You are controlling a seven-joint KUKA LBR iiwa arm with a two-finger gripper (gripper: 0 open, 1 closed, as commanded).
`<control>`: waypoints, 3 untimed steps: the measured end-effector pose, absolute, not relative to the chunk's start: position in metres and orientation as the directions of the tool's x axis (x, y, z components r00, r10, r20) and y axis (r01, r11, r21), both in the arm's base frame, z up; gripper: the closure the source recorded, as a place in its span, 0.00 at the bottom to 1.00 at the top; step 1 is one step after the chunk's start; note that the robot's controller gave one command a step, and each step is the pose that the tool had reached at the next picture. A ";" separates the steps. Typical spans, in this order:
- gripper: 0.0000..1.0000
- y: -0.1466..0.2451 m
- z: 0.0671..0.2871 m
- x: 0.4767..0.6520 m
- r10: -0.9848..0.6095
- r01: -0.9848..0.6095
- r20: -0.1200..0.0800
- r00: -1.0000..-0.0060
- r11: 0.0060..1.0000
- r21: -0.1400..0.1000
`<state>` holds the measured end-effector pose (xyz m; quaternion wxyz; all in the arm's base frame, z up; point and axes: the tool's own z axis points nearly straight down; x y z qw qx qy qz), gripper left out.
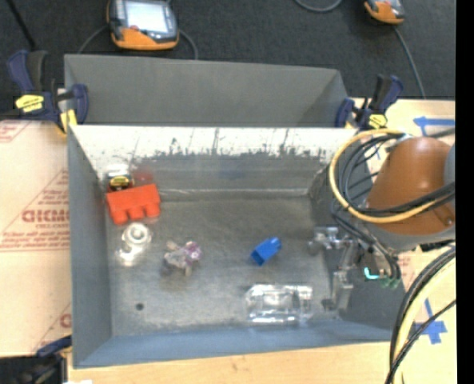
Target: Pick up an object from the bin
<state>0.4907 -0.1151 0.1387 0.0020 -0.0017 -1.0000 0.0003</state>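
A small blue block point(265, 250) lies near the middle of the grey bin point(205, 94), and I tell where everything else is from it. Below the blue block, close to the near wall, lies a clear plastic pack point(279, 304). Left of the blue block sits a little purple and grey thing point(182, 256). Further left is a clear round knob point(133, 242). Up and far left of the blue block is an orange brick point(133, 202), with a tiny yellow and black thing point(121, 181) touching its top corner. The brick, the tiny thing and the knob lie close together and the others lie apart, not in a heap, and none of them sits on another.

The hand point(337, 272) is down inside the bin, to the right of the blue block and just beside the right end of the clear plastic pack. The blue block and the clear pack are the two things nearest to it. Bare bin floor lies between the hand and the blue block. I cannot tell how wide the hand is, or whether it touches the pack. Above it are the arm's round orange cover point(412, 182) and loops of cable point(356, 174).

The bin floor is dull grey and scuffed. The bin stands on a pale wooden bench point(221, 366). Behind the bin is a dark floor point(244, 30), where two orange and grey gadgets point(143, 22) lie with their wires.
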 end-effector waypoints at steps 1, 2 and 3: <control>0.00 -0.059 0.096 0.514 -0.240 -0.240 0.003 -0.971 0.971 -0.001; 0.00 -0.053 0.088 0.563 -0.263 -0.263 0.053 -0.963 0.965 0.007; 0.00 -0.029 0.074 0.490 -0.364 -0.364 -0.001 -0.931 0.931 -0.003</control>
